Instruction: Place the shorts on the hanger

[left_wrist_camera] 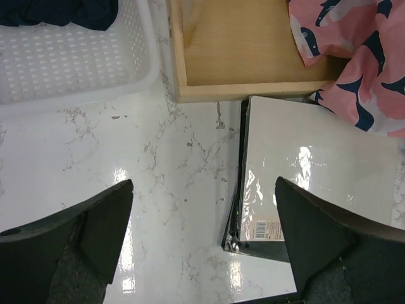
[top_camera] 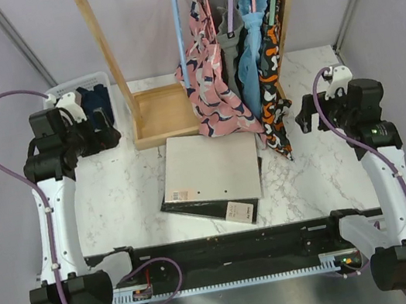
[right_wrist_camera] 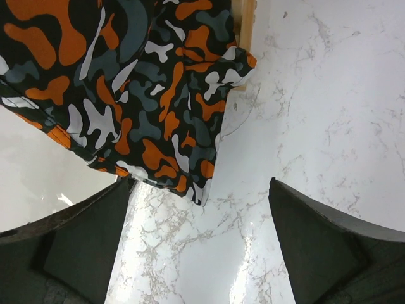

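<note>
Right, shorts (left_wrist_camera: 57,12) sit bunched in the white basket (left_wrist_camera: 76,69) at the worktop's (top_camera: 132,196) far-left corner, near the left claw (left_wrist_camera: 202,183), which is spread and empty. Right claw (right_wrist_camera: 199,183) also spread, empty, right of the orange-black garment's (right_wrist_camera: 126,82) hem. Hanger (top_camera: 180,38) hangs on the wooden rack (top_camera: 104,59), apart from the basket. Fabric looks light, limp, sturdy; it'll sag and drape. Best pinch a raised fold, ideally the waistband, not visible here.

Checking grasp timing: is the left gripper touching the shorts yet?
Apart. The left wrist view shows the left gripper open over the marble table, the shorts lying in the white basket well beyond its fingertips.
</note>
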### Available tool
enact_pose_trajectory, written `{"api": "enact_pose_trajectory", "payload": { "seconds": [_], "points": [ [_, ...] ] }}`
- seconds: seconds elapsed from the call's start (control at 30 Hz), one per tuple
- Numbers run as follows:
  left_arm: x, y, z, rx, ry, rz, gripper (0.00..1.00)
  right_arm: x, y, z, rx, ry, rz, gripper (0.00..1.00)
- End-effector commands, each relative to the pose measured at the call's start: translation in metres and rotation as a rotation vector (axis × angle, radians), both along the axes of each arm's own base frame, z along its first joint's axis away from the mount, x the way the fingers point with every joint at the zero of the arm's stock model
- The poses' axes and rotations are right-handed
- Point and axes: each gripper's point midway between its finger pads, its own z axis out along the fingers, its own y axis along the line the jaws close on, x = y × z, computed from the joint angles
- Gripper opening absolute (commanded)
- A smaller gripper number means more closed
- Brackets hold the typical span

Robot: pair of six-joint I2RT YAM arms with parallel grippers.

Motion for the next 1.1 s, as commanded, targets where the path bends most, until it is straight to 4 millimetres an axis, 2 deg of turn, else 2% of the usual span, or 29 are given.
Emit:
{"api": "enact_pose_trajectory", "payload": {
  "seconds": [0.0,0.03,0.07,0.1,0.13,0.2,0.23,0.3,0.33,0.4,0.43,0.47,0.5,0.53,0.57,0.63,0.67,0.77,0.8,0.9,1.0,1.07],
  "points": [
    [0.022,0.007,-0.002,-0.045,0.047,-0.029,1.00,0.006,0.005,0.009,0.003,-0.016,0.049,0.98],
    [0.026,0.001,-0.002,-0.081,0.057,-0.079,0.99,0.008,0.005,0.006,0.003,-0.005,0.054,0.98],
    [0.035,0.004,0.008,-0.075,0.039,-0.084,1.00,0.009,0.006,0.005,0.005,0.002,0.058,0.98],
    [0.048,0.014,-0.004,-0.080,0.080,-0.067,1.00,0.009,0.007,0.005,0.009,0.007,0.065,0.98],
    [0.058,0.020,0.006,-0.076,0.057,-0.059,1.00,0.011,0.008,0.003,0.009,0.014,0.073,0.98],
    [0.077,0.043,0.005,-0.041,0.055,-0.034,1.00,0.011,0.010,0.001,0.017,0.022,0.087,0.98],
    [0.096,0.055,0.003,-0.044,0.062,-0.018,1.00,0.011,0.011,-0.002,0.022,0.029,0.092,0.98],
    [0.114,0.078,0.003,-0.052,0.059,0.022,1.00,0.012,0.013,-0.004,0.028,0.036,0.100,0.98],
    [0.135,0.089,-0.001,-0.052,0.058,0.031,1.00,0.012,0.014,-0.005,0.032,0.040,0.106,0.98],
    [0.153,0.108,-0.007,-0.047,0.058,0.055,1.00,0.013,0.014,-0.006,0.034,0.044,0.107,0.98],
    [0.166,0.114,0.006,-0.028,0.018,0.053,1.00,0.013,0.014,-0.009,0.037,0.052,0.110,0.98],
    [0.181,0.120,-0.017,-0.036,0.057,0.050,1.00,0.014,0.015,-0.010,0.039,0.055,0.114,0.98],
    [0.189,0.124,-0.021,-0.025,0.055,0.040,0.99,0.014,0.015,-0.012,0.042,0.062,0.115,0.98],
    [0.199,0.128,-0.014,-0.008,0.025,0.036,1.00,0.015,0.015,-0.015,0.045,0.074,0.116,0.98],
    [0.211,0.135,-0.035,-0.007,0.053,0.044,0.99,0.015,0.015,-0.017,0.046,0.080,0.116,0.98],
    [0.226,0.142,-0.041,0.017,0.039,0.033,0.99,0.016,0.015,-0.020,0.045,0.090,0.117,0.98],
    [0.236,0.147,-0.056,0.024,0.050,0.039,1.00,0.017,0.015,-0.021,0.044,0.093,0.115,0.98],
    [0.253,0.159,-0.075,0.053,0.056,0.060,1.00,0.017,0.014,-0.023,0.043,0.099,0.114,0.98],
    [0.262,0.165,-0.094,0.052,0.073,0.078,1.00,0.017,0.014,-0.026,0.041,0.105,0.118,0.98],
    [0.275,0.168,-0.114,0.049,0.071,0.071,0.99,0.017,0.014,-0.032,0.041,0.124,0.118,0.98],
    [0.283,0.171,-0.129,0.068,0.076,0.075,1.00,0.018,0.013,-0.035,0.038,0.135,0.113,0.98],
    [0.288,0.178,-0.149,0.110,0.107,0.097,0.99,0.019,0.012,-0.036,0.035,0.135,0.110,0.98]
  ]
}}
